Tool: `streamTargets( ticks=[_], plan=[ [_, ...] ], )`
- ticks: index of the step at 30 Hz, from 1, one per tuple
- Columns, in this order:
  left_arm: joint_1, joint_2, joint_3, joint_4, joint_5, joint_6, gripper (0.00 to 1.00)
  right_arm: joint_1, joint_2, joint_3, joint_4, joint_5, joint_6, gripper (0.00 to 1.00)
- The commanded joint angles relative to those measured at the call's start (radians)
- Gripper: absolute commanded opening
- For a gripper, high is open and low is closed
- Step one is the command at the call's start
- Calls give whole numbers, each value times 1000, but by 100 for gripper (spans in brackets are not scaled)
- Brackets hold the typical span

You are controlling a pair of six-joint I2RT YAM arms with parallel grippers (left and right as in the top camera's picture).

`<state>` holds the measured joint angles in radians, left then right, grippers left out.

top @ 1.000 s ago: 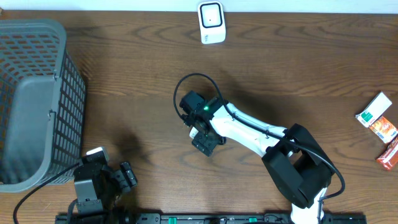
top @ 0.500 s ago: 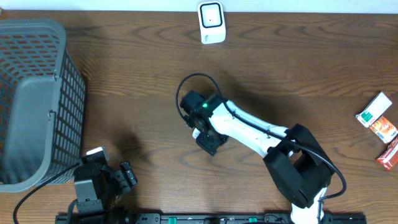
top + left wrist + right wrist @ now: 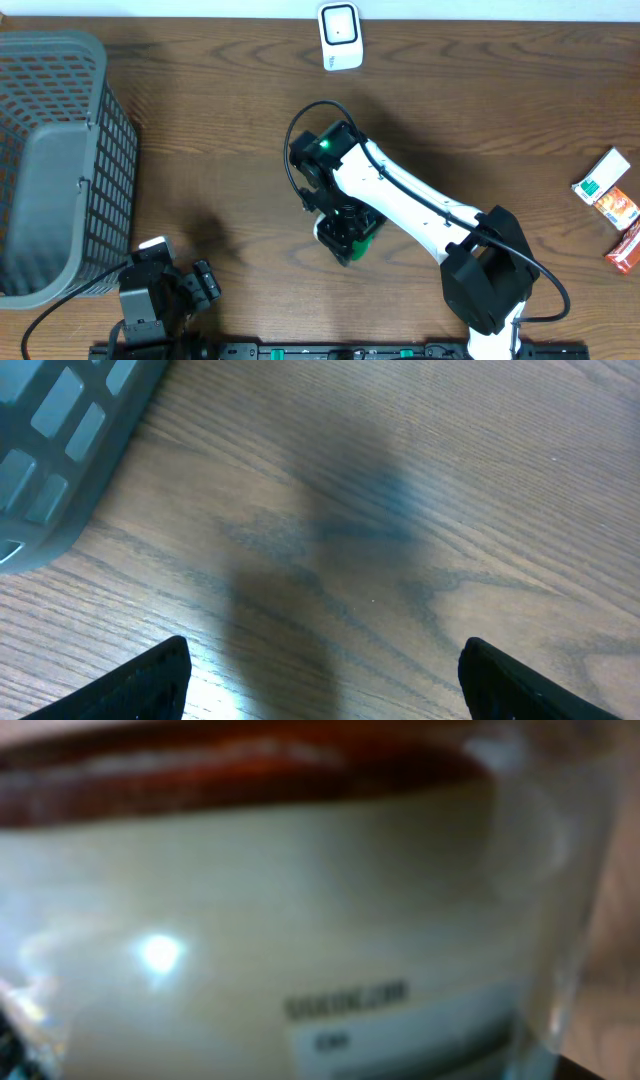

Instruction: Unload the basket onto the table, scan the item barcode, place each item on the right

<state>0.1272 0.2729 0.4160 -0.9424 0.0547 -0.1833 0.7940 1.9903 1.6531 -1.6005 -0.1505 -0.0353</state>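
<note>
**A:** Where do we see the item (image 3: 369, 227)?

**B:** We find it a little below the middle of the overhead picture. It is held above the brown tabletop (image 3: 220, 130), in the right pincer (image 3: 345, 236). Only a green edge and a white edge of it come out from under the pincer.

**A:** Is the right pincer pinching it?

**B:** Yes. From above, the body of the pincer covers its fingers. In the right wrist picture the item fills the whole frame, very near and blurred. We see a pale surface with a red-brown band along the top. In the lower middle there is a label (image 3: 348, 1003) with dark print that we cannot read.

**A:** And the left pincer (image 3: 322, 682)?

**B:** It is spread wide. In the left wrist picture its two dark fingertips (image 3: 150, 682) stand in the lower corners, with wood grain between them. In the overhead picture it sits in the lower left, near the grey basket (image 3: 50, 170).

**A:** Where is the scanner (image 3: 340, 36)?

**B:** At the top edge, in the middle of the overhead picture, well apart from the item.

**A:** What else do we see on the tabletop?

**B:** At the right edge we see a white and green box (image 3: 601, 174). An orange packet (image 3: 617, 207) is just below it, and a reddish packet (image 3: 624, 246) is lowest.
</note>
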Motion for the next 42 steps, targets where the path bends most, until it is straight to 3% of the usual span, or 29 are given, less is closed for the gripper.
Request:
streamTargets(
  ticks=[1,11,20,22,26,42],
  plan=[
    [0,-2,6,-3,8,6,86,-5,-2,14,-58,-43,5,61],
    [0,-2,6,-3,8,6,86,-44,19,9,-102,-111,53,65],
    [0,-2,6,-3,8,6,86,-67,151,6,-102,-121,91,61],
    [0,-2,6,-3,9,5,86,-67,166,6,-102,-121,91,64],
    [0,-2,6,-3,8,5,86,-67,170,6,-102,-119,91,80],
    [1,-2,6,-3,8,6,86,-69,170,10,-56,-108,105,85]
  ],
)
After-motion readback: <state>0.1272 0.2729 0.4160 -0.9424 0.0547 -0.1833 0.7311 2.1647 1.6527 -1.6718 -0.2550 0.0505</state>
